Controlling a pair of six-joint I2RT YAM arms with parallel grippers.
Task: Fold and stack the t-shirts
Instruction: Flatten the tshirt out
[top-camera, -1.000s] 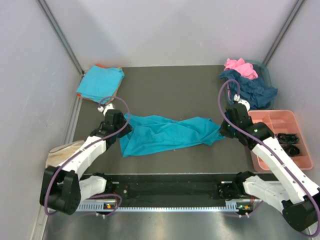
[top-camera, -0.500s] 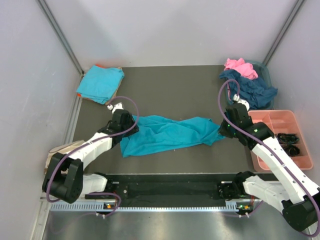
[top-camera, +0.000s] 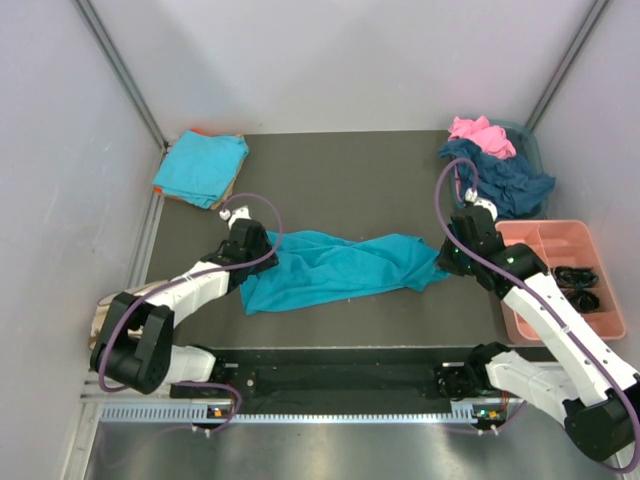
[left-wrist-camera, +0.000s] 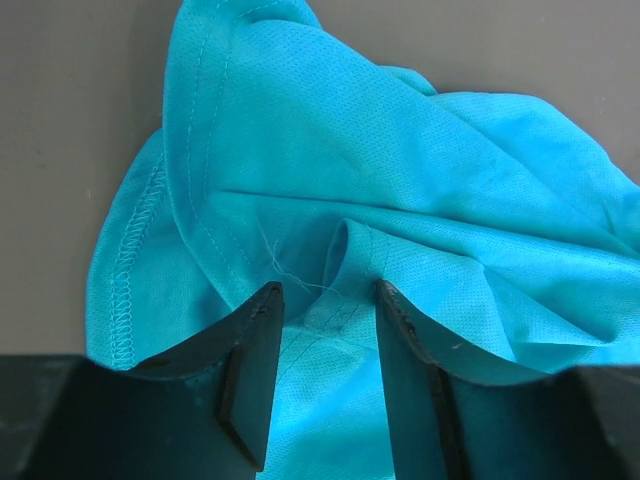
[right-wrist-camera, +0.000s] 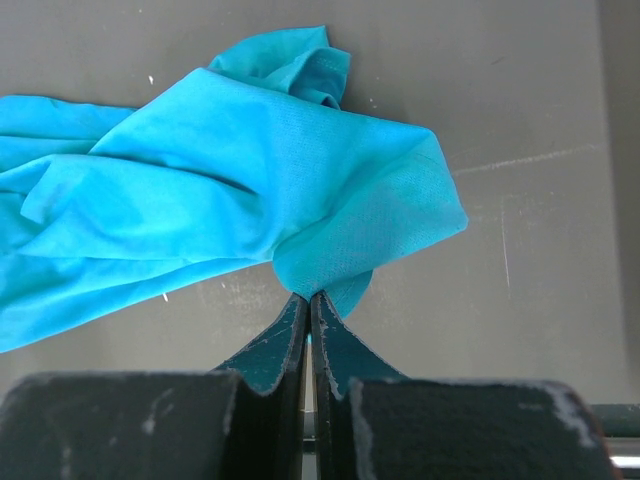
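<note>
Nothing legible anywhere: no text, label, brand, number or sign to read on the crumpled turquoise cloth t-shirt (top-camera: 335, 268) or on the pink plastic compartment tray (top-camera: 540, 243).

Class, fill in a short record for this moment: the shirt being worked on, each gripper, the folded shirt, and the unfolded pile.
Shirt in work: crumpled turquoise cloth t-shirt, stretched across the dark mat
Left gripper: open, jaws astride a raised fold at its left end
Right gripper: shut on its right edge
Folded: flat turquoise folded shirt, far left corner
Unfolded pile: pink cloth shirt heaped with dark navy cloth shirt, far right corner
</note>
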